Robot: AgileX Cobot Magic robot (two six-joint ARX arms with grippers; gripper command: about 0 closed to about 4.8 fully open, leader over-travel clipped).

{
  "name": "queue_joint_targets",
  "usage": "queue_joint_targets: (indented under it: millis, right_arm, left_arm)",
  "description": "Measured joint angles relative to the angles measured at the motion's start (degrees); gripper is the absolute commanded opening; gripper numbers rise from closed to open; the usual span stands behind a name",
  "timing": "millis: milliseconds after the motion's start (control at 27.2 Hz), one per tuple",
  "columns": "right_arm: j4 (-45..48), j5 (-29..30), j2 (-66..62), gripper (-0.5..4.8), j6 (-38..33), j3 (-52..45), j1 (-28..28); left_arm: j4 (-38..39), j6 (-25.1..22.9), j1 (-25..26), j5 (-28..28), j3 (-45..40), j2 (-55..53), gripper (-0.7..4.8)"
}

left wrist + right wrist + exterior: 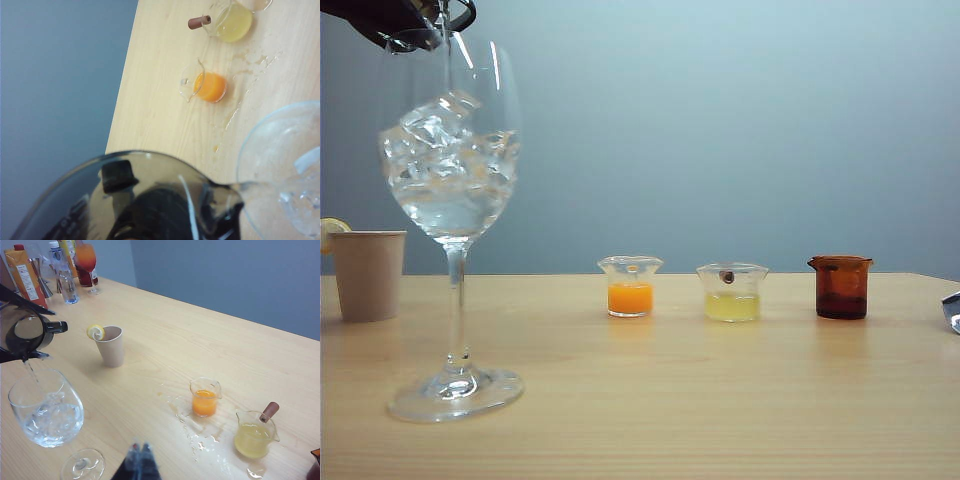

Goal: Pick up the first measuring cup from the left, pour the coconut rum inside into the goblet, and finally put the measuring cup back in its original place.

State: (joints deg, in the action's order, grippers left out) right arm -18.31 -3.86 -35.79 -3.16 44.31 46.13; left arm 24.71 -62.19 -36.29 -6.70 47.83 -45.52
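Observation:
My left gripper [17, 330] is shut on the first measuring cup [28, 332], a smoky dark cup held tilted above the goblet's rim. A thin stream of clear coconut rum [31, 371] falls from its spout into the goblet [47, 412]. The goblet [450, 150] stands tall at the left of the exterior view, with ice cubes in its bowl. The cup [425, 18] shows dark at that view's top left. In the left wrist view the cup [150, 200] fills the foreground, spout toward the goblet's rim [250, 150]. My right gripper [141, 447] hangs shut over the table near the goblet's foot [82, 465].
On the table stand a beige paper cup [367, 272] with a lemon slice, an orange-filled cup [630, 287], a yellow-filled cup [732, 292] with a brown stick and an amber cup [841, 287]. A spill [200, 435] wets the wood. Bottles and a carton [25, 270] stand far back.

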Motion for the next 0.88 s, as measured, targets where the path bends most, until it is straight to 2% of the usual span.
queue_joint_targets:
  millis: [884]
  right_arm:
    - [0.00,0.00,0.00,-0.03,0.00,0.00,0.00]
  left_arm:
    - [-0.04,-2.51,0.00,-0.02,0.00,0.00,0.11]
